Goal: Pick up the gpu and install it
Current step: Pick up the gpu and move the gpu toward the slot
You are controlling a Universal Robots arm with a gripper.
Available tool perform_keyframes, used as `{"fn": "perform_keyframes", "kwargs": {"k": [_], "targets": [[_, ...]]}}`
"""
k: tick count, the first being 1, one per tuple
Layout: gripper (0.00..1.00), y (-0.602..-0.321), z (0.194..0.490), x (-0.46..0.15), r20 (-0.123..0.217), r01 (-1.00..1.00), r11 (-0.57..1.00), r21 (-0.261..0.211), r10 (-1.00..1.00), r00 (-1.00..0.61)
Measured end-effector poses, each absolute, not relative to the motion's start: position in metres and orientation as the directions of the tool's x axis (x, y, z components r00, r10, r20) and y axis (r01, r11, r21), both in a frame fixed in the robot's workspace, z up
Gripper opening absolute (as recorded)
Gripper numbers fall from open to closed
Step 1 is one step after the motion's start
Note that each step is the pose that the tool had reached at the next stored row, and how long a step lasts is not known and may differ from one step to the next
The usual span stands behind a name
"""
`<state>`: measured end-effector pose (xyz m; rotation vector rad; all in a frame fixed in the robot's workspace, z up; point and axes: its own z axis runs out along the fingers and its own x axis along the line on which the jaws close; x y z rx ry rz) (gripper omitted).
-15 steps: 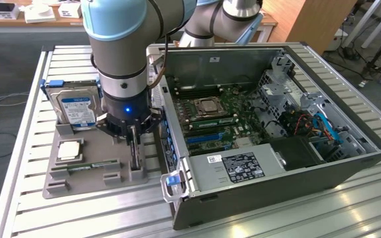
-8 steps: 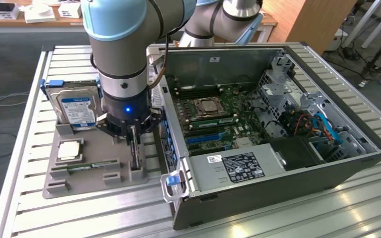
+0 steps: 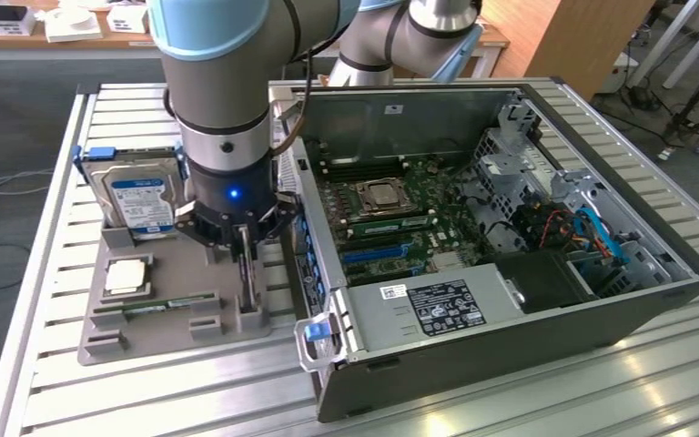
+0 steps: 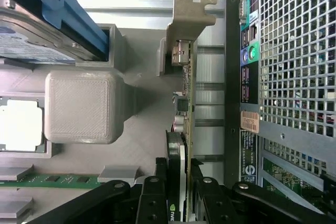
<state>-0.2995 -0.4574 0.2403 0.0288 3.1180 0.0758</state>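
Black fingers of the gripper pinched the gpu. It stood on edge in a grey holder on the worktop, long axis running away toward its metal bracket. An open computer case stood just beside it, and a hard drive stood across the holder.

Bright even light w/ glare on table slats; soft shadows.

Gripper clamped both faces of gpu, which stood on edge in grey tray; case grille just beside, RAM stick and hard drive also in tray.
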Motion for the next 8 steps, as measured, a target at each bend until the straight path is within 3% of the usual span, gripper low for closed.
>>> {"fn": "perform_keyframes", "kwargs": {"k": [8], "targets": [[0.27, -0.457, 0.266, -0.299, -0.022, 0.018, 0.999, 0.049, 0.019, -1.000]]}}
